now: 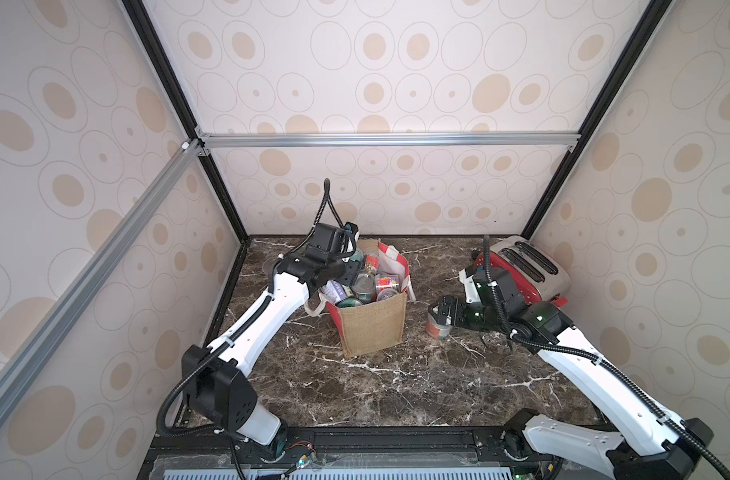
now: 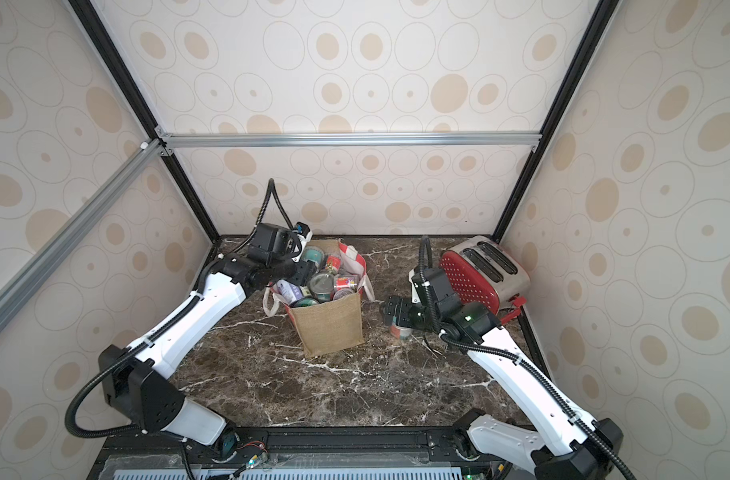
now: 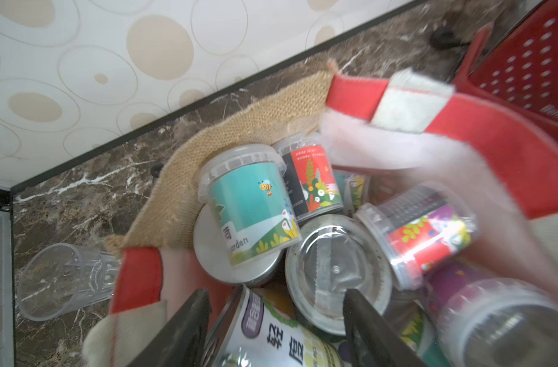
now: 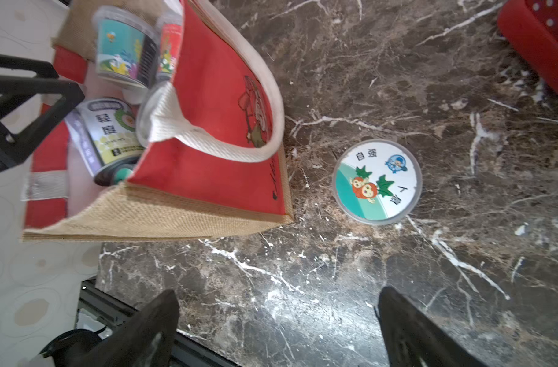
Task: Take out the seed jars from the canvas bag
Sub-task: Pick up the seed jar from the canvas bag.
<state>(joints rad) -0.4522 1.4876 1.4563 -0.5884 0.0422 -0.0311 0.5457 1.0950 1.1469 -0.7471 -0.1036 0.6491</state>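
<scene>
Though half-hidden overhead — seed jar [image 4: 376, 182], wrist-view plain.

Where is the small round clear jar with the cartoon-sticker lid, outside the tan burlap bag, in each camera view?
In both top views: the small round clear jar with the cartoon-sticker lid stands right of the tan burlap bag with red side panels.
Left wrist: not in it.
Right wrist: near the middle, lid toward the camera.
Shared landmark: the bag, seen in all four views.
</scene>
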